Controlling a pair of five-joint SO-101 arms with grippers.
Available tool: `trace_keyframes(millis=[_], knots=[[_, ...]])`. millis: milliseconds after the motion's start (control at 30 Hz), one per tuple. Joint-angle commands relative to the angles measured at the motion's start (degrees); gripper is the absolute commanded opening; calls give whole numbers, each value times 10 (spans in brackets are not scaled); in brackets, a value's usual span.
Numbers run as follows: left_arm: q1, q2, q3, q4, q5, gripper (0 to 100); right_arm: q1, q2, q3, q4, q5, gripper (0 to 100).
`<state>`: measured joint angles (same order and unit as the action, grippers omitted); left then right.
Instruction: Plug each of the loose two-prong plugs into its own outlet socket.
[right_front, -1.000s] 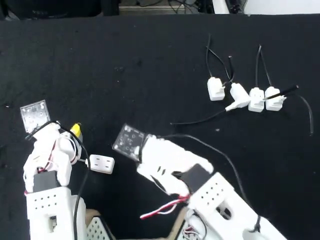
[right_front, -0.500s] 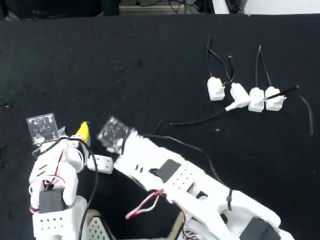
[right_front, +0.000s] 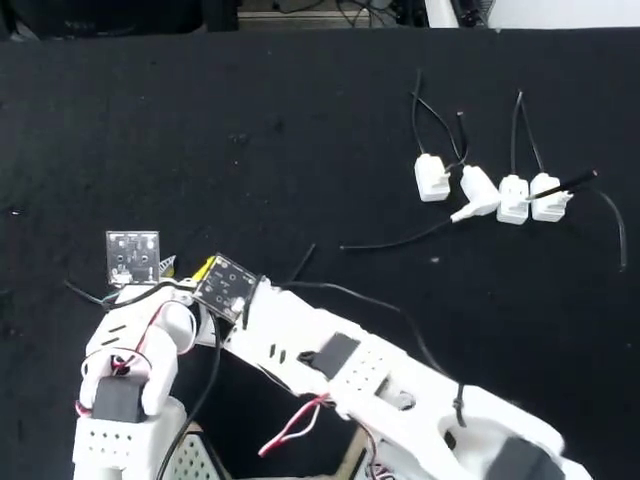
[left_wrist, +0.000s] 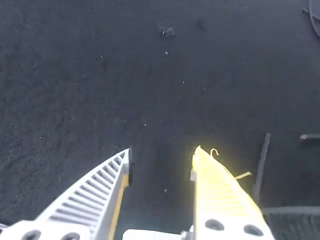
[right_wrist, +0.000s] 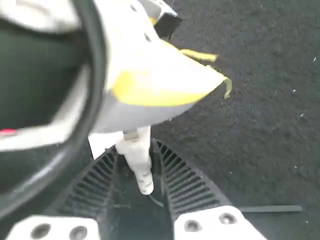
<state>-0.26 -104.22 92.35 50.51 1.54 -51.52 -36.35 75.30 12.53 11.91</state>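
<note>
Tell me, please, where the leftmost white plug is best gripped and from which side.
Grip the plug across the long sides of its white body, from above: it lies flat, and its cord leaves the far end.

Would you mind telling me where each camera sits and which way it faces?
High view: fixed above, looking down on the table; left arm and right arm at the near edge, plugs beyond.
Left wrist view: on the left arm, facing along its open left pincer onto the table.
Right wrist view: on the right arm, facing past the right pincer at the left pincer's yellow finger.
Shared: the yellow finger shows in all three views.
</note>
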Motion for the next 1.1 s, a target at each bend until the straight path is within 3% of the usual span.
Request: trace_keyframes(millis=[0, 467, 867, 1067], knots=[[9, -4, 7, -32, -33, 202, -6, -102, 15, 33, -4, 11], [9, -4, 13, -35, -35, 202, -5, -326, 111, 52, -7, 11], [10, -4, 24, -37, -35, 202, 9, -374, 118, 67, -9, 11], [50, -4, 40, -53, -37, 202, 16, -403, 118, 95, -9, 11]])
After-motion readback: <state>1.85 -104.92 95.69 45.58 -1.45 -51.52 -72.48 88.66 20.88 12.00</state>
